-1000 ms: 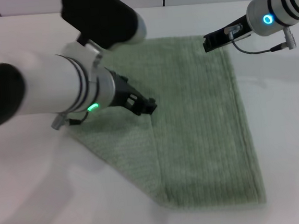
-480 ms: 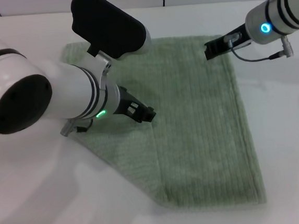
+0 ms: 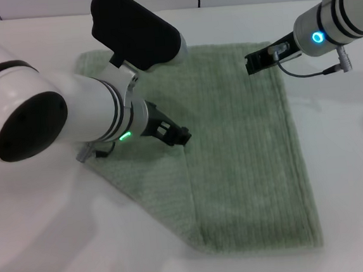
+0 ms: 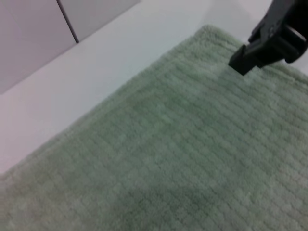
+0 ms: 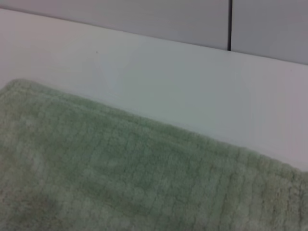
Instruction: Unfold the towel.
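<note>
the towel (image 3: 247, 162) is pale sage green with fine ribbed stripes running along its length; close up in the left wrist view its pile shows a small grid of ribs. the table (image 3: 349, 159) under it is plain white. the left arm (image 3: 53, 122) is white with black bands, a black casing and a green light; its left gripper (image 3: 180, 135) is black. the right arm (image 3: 342, 13) is white with black bands and a blue ring light, and the right gripper (image 3: 254, 63) is black.

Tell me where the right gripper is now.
In the head view, the right gripper hovers over the towel's far right corner, on the white table.
</note>
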{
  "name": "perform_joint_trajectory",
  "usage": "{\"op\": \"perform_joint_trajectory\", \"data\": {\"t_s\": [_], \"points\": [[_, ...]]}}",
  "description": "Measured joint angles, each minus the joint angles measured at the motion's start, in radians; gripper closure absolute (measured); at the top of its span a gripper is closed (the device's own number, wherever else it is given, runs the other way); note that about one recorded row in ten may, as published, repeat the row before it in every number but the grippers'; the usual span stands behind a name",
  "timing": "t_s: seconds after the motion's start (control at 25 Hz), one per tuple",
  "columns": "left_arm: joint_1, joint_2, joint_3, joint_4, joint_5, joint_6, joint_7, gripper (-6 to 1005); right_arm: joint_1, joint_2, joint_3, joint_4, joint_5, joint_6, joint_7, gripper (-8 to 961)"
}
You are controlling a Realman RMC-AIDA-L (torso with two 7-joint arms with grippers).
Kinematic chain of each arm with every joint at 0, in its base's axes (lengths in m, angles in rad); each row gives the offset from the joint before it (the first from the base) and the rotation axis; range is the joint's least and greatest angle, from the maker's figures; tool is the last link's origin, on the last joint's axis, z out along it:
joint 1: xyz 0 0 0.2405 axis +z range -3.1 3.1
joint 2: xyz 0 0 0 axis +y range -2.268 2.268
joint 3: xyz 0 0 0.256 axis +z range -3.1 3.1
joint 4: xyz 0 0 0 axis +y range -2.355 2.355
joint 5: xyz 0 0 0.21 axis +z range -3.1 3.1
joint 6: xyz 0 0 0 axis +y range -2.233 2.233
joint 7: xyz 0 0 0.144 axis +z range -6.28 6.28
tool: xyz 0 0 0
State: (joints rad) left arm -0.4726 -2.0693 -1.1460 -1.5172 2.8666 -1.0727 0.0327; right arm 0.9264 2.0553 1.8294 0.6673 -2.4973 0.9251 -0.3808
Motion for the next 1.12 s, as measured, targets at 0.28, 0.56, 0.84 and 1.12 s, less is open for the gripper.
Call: {"op": "perform_joint_trajectory", "data": {"t_s": [0.28, 0.56, 0.84, 1.12], "points": [[-0.010, 0.000, -0.007, -0.003, 0.001, -0.007, 0.000, 238, -0.013, -0.004, 0.007, 0.001, -0.002, -0.007, -0.001, 954], [-0.016, 0.000, -0.020, 0.001, 0.008, -0.007, 0.000, 238, -0.018, -0.004, 0.009, 0.000, 0.001, -0.012, -0.004, 954], [-0.010, 0.002, -0.024, -0.019, 0.012, -0.007, 0.008, 238, -0.021, -0.006, 0.010, 0.012, 0.000, -0.006, -0.001, 954], [-0.010, 0.002, -0.019, -0.019, 0.020, -0.004, 0.009, 238, -0.030, -0.006, 0.010, 0.029, 0.000, -0.006, 0.001, 954]]}}
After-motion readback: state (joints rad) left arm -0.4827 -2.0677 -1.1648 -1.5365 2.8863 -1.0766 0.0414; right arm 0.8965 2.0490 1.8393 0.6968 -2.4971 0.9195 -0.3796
